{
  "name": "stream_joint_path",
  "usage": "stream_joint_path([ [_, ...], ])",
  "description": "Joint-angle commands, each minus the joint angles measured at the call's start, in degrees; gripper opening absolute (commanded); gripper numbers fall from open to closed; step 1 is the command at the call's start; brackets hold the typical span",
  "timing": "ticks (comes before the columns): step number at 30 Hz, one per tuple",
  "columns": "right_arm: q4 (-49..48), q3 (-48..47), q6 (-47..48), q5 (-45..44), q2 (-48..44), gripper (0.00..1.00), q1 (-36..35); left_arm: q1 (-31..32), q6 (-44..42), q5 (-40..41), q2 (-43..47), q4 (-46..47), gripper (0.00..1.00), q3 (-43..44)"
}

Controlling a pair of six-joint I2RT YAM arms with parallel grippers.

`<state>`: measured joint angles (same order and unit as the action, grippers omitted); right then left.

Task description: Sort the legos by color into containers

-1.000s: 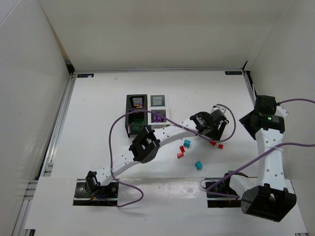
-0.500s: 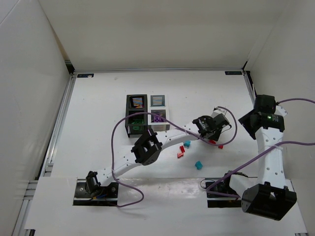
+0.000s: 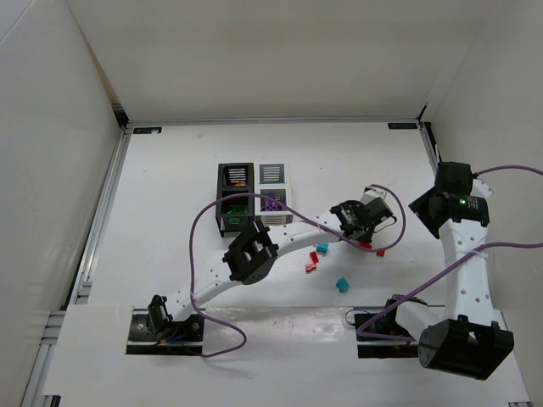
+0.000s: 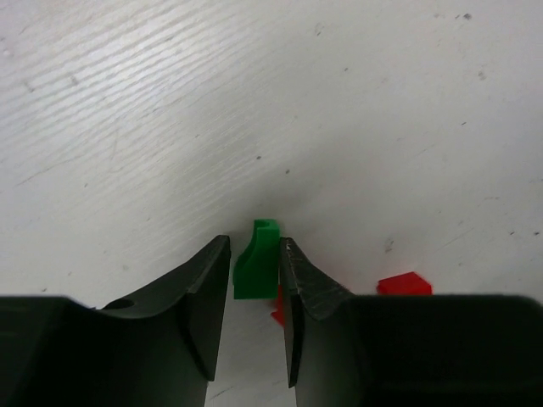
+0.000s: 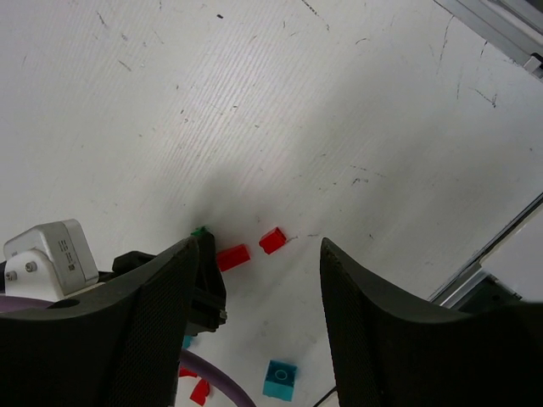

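Clamping one green lego in the left gripper

Red legos: four counted loose.
Teal legos: two counted loose.
Green lego: one counted.
Bins: four counted, two black, two white.
Arms: two counted.

A green brick is gripped between the black fingers of the left claw on a white table. A red brick is seen right of the claw, another partly hidden beside its right finger.
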<state>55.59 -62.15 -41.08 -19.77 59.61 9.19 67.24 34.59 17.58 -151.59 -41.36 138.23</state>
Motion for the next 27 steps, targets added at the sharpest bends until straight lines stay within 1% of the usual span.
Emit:
stream_joint_path([
  [1, 0.0, -2.4, 0.8, -2.1, -0.7, 0.63, -0.6, 0.1, -0.1, 3.0, 5.2, -2.4, 0.41, -4.4],
  [3, 0.0, -2.4, 0.7, -2.0, -1.0, 0.64, -0.7, 0.0, -0.9, 4.7, 6.5, -2.7, 0.37, -5.2],
  [6, 0.0, -2.7, 0.7, -1.8, -0.9, 0.64, -0.5, 0.0, -1.9, 6.4, 8.6, -2.7, 0.36, -5.6],
  [7, 0.2, -2.6, 0.7, -1.8, -1.0, 0.64, -0.7, 0.0, -2.1, 7.0, 9.0, -2.5, 0.34, -5.8],
  [8, 0.0, -2.7, 0.8, -1.8, -1.0, 0.64, -0.5, -0.1, -2.6, 7.5, 9.8, -2.4, 0.34, -6.0],
  [9, 0.0, -2.5, 0.7, -1.7, -1.2, 0.64, -0.4, -0.1, -2.7, 8.1, 10.6, -2.3, 0.29, -6.5],
  [10, 0.2, -2.6, 1.0, -1.8, -1.1, 0.64, -0.4, -0.2, -2.9, 8.9, 11.0, -2.1, 0.29, -6.9],
  [12, 0.0, -2.5, 0.5, -1.6, -1.2, 0.64, -0.4, -0.7, -3.5, 8.9, 12.6, -1.2, 0.26, -8.2],
  [16, 0.0, -2.8, 1.1, -0.9, -1.1, 0.64, -0.2, -2.1, -3.4, 8.6, 15.3, -2.4, 0.24, -9.3],
  [17, 0.0, -2.7, 1.1, -0.8, -1.1, 0.64, -0.1, -2.3, -3.5, 8.5, 17.7, -2.1, 0.24, -10.9],
  [19, -0.3, -2.8, 1.2, -0.6, -0.9, 0.64, -0.3, -3.4, -4.8, 8.8, 19.7, -1.5, 0.23, -12.4],
  [20, -0.4, -2.7, 1.4, -0.4, -1.0, 0.64, -0.3, -3.9, -5.6, 9.2, 23.3, -1.4, 0.23, -14.6],
  [22, -0.7, -2.6, 1.6, -0.4, -1.0, 0.64, -0.5, -4.3, -6.5, 9.4, 25.8, -1.6, 0.23, -17.1],
  [23, -0.7, -2.6, 1.5, -0.2, -0.8, 0.64, -0.6, -5.2, -6.9, 9.5, 30.3, -1.6, 0.21, -18.9],
  [25, -1.5, -2.5, 2.1, 0.0, -0.8, 0.64, -0.8, -5.8, -7.4, 10.4, 33.9, -1.6, 0.21, -22.7],
  [27, -2.0, -2.3, 2.3, 1.4, -0.4, 0.64, -0.5, -8.0, -7.3, 11.1, 43.5, -0.2, 0.21, -29.8],
])
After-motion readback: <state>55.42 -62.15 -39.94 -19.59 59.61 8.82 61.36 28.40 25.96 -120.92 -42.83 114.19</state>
